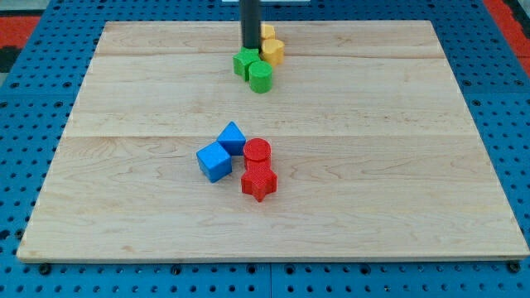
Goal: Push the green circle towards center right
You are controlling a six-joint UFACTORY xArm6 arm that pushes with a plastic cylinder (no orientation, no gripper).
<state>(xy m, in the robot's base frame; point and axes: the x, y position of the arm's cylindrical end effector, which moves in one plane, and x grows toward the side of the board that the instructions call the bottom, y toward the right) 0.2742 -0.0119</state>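
The green circle [261, 76] is a short green cylinder near the view's top centre of the wooden board [373, 165]. A green star-shaped block [245, 62] touches it on its upper left. My tip [249, 51] is the lower end of the dark rod; it stands at the top edge of the green star block, just up and left of the green circle. A yellow heart-shaped block [274, 51] sits right of the rod, touching the green circle's upper right, with another yellow block [267, 33] behind it, partly hidden by the rod.
Near the board's middle lie a blue cube, a blue triangular block, a red cylinder [257, 151] and a red star-shaped block [259, 180], all close together. A blue pegboard surface [33, 248] surrounds the board.
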